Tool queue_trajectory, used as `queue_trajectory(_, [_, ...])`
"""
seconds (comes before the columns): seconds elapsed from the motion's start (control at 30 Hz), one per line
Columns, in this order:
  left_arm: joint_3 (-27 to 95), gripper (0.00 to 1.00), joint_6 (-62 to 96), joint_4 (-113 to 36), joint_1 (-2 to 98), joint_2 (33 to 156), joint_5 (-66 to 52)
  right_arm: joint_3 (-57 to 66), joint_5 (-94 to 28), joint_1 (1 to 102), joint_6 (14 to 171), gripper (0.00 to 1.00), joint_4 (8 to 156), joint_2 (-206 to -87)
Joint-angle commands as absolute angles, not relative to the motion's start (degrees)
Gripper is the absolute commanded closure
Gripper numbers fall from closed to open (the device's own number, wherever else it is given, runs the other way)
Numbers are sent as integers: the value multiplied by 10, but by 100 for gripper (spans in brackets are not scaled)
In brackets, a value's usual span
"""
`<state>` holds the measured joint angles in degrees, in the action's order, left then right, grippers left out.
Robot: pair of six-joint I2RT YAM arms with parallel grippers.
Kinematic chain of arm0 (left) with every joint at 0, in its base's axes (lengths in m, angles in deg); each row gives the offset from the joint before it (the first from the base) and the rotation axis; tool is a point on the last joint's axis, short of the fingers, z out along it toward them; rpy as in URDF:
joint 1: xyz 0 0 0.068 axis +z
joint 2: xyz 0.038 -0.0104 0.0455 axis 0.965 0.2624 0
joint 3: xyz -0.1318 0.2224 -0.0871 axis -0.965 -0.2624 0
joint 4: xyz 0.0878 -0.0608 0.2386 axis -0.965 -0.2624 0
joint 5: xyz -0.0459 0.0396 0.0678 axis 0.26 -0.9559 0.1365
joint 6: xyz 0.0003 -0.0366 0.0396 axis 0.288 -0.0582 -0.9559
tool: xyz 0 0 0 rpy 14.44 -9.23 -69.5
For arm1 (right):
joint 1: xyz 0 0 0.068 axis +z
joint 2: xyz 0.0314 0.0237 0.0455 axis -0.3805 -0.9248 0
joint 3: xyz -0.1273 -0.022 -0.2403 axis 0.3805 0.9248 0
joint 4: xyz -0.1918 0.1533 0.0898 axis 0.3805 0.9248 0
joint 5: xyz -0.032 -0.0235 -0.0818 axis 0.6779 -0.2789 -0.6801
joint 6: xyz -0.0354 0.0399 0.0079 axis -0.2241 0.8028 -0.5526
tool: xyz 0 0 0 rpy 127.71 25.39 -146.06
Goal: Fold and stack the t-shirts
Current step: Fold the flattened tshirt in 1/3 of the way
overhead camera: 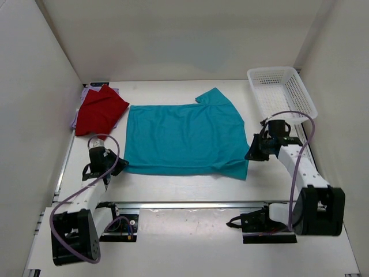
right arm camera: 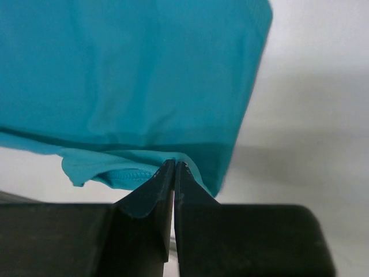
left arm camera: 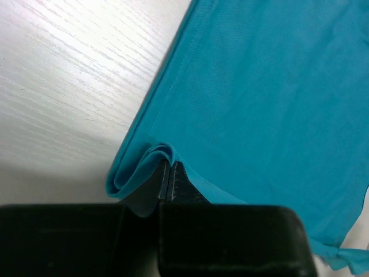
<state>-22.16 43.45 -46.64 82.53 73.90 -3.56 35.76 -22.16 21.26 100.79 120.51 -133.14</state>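
The teal t-shirt [overhead camera: 184,138] lies spread across the middle of the table, one sleeve pointing to the far side. My left gripper [overhead camera: 117,161] is shut on its left edge near the front corner, where the cloth [left arm camera: 259,104] curls into a small roll beside the left gripper [left arm camera: 169,164]. My right gripper [overhead camera: 249,156] is shut on the shirt's right front corner. In the right wrist view the hem [right arm camera: 115,173] bunches up at the right gripper [right arm camera: 174,164]. The deep red t-shirt [overhead camera: 101,109] lies folded at the far left, on top of the lavender t-shirt [overhead camera: 86,92].
A white lattice basket [overhead camera: 281,92] stands at the far right corner. White walls close in the table on the left, right and back. A metal rail [overhead camera: 190,203] runs along the front, between the arm bases.
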Motion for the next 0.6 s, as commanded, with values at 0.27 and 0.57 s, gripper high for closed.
queue_trajectory(0.27, [-143,100,500,-344,811,878,-69,137,-247,234,1016,100,1111,-1564])
queue_trajectory(0.57, [-78,100,507,-329,805,964,-88,56,-241,225,1020,100,1101,-1653])
